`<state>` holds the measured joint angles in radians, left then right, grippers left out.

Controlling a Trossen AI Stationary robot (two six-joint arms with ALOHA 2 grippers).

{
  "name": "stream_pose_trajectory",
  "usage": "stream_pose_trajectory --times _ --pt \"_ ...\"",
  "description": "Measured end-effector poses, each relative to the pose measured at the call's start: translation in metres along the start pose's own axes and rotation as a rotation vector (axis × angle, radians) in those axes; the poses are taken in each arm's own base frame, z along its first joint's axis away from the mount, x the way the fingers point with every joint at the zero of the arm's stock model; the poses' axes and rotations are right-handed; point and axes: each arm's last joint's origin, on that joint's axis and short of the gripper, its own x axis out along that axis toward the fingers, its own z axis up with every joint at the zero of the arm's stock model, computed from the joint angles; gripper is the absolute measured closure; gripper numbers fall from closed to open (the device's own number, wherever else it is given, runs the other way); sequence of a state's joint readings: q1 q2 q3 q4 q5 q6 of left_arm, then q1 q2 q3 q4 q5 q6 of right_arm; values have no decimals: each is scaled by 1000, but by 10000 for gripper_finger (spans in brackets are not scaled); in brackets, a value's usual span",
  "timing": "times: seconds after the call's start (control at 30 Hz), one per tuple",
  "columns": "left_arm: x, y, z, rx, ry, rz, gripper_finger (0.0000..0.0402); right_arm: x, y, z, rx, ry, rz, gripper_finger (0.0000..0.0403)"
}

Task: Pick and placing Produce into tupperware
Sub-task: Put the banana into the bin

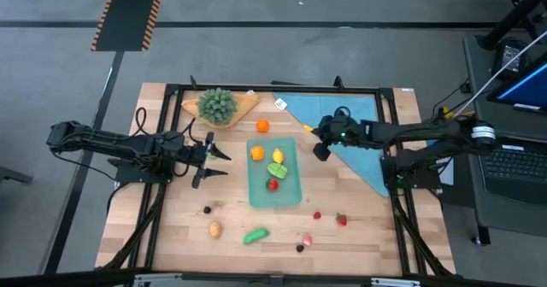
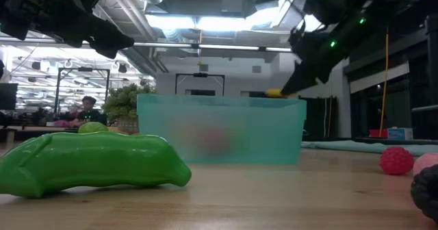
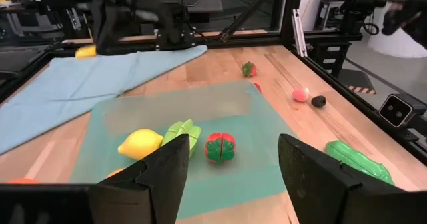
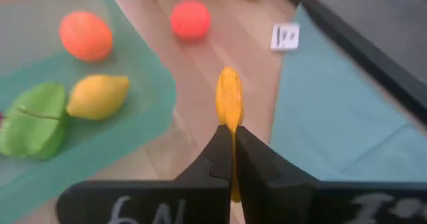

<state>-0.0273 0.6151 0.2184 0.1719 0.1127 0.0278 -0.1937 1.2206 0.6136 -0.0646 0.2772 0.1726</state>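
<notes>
My right gripper (image 4: pixel 231 134), fingers clenched on the tip of a thin yellow-orange toy vegetable (image 4: pixel 229 104), hangs just right of the shallow translucent teal plastic tupperware (image 1: pixel 275 193) on the wooden counter (image 1: pixel 171 227). So slight a pinch could slip, I judge. Left gripper (image 3: pixel 230 167) waits half-open, empty.

green pea pod (image 2: pixel 92 161) lies before the teal tupperware (image 2: pixel 220 130).

Containers (image 1: pixel 275 197): one
Toy pieces inside it (image 1: pixel 257 153): four
Toy pieces loose on the table (image 1: pixel 255 235): about nine
Cloths (image 1: pixel 359 159): one
Leafy bunches (image 1: pixel 217 104): one
Wooden boards (image 1: pixel 245 105): one
</notes>
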Motion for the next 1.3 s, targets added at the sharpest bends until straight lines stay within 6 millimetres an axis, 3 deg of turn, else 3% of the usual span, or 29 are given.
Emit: stream_pose_trajectory --times 0.27,0.43,1.03,1.3 --pt "0 0 0 0 -1 0 182 -49 -12 11 10 -109 22 396" --pt "0 0 0 0 -1 0 182 -67 -8 10 13 -135 63 396" --pt "0 0 0 0 -1 0 182 -76 20 2 5 -150 205 396" --pt "0 0 0 -1 -2 0 182 -59 33 -41 26 -307 344 396"
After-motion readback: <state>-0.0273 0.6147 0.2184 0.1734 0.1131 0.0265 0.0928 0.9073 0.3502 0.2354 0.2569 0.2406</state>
